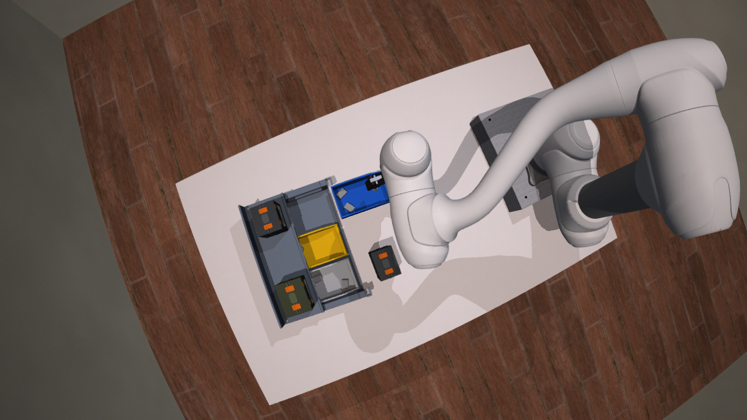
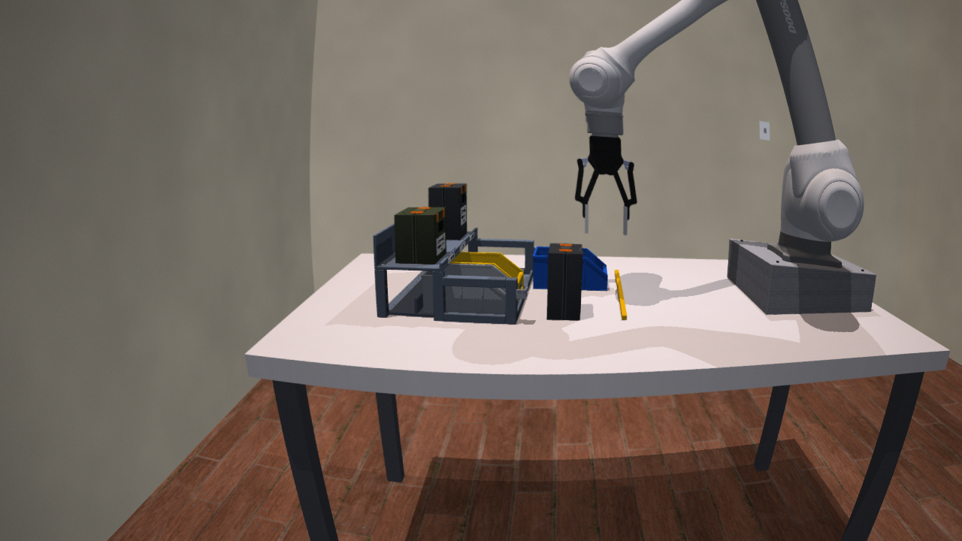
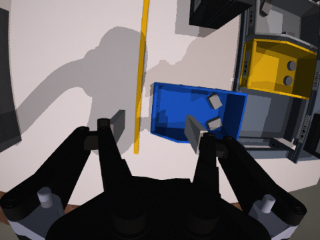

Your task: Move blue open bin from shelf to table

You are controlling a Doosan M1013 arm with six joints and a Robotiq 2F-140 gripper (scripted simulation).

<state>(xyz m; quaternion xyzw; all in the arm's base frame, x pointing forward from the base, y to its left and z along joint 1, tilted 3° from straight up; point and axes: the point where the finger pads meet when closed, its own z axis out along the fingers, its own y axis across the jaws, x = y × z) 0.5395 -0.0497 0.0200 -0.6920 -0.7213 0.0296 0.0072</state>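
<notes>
1. My black two-finger gripper (image 1: pixel 374 181) (image 2: pixel 606 231) (image 3: pixel 155 121) was released, its fingers well parted with nothing between them, hanging in the air above the work
2. The blue open plastic bin (image 1: pixel 360 195) (image 2: pixel 594 272) (image 3: pixel 177 107) was off the slate-grey metal shelf (image 1: pixel 282 255) (image 2: pixel 382 292) (image 3: pixel 271 110), looking flat on its base on the white table top (image 1: pixel 209 219) (image 2: pixel 403 349) (image 3: pixel 50 40). Two small grey blocks (image 1: pixel 349 207) (image 3: pixel 215 101) lay inside it
3. Its back stood just beside the shelf's front edge; I could not tell whether a thin gap remained. That was the one point I wanted settled, since it had to rest on the table alone
4. The yellow open bin (image 1: pixel 323 245) (image 2: pixel 509 264) (image 3: pixel 267 67) and the grey open bin (image 1: pixel 334 279) (image 2: pixel 484 271) (image 3: pixel 283 20) sat on the shelf, apparently level, fronts outward
5. I judged the placing done and only a calm finish due. Good practice: keep the fingers parted and hold still; any further retreat should go straight up, without a sideways swing over the bin's rim or toward the tall black case (image 1: pixel 384 263) (image 2: pixel 564 282) (image 3: pixel 217 11)
6. Lowering again for a needless nudge risked tipping the bin or jolting its parts, so I favoured leaving it alone unless contact with the shelf showed
</notes>
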